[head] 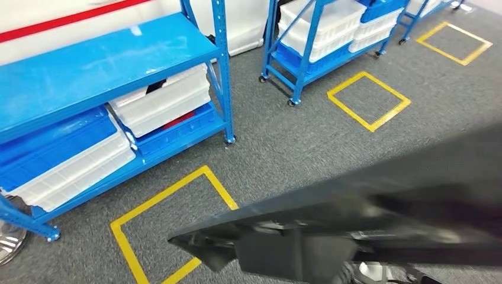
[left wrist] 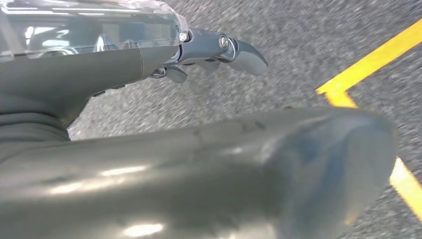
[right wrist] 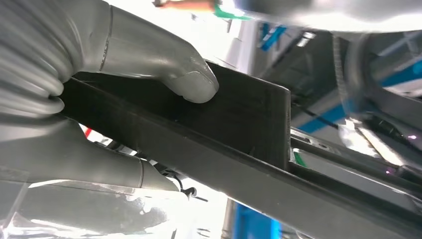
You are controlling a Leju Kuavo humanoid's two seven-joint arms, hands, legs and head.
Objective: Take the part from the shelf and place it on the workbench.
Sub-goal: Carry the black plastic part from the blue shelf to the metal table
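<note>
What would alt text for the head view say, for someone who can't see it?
A long, dark, flat plastic part stretches blurred across the lower right of the picture, above grey carpet marked with yellow tape squares. Behind stand blue metal shelves holding white and blue plastic bins.

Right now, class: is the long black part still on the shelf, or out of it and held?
Out and held. The right hand grips the black part, which hangs over the grey floor, apart from the blue shelf.
</note>
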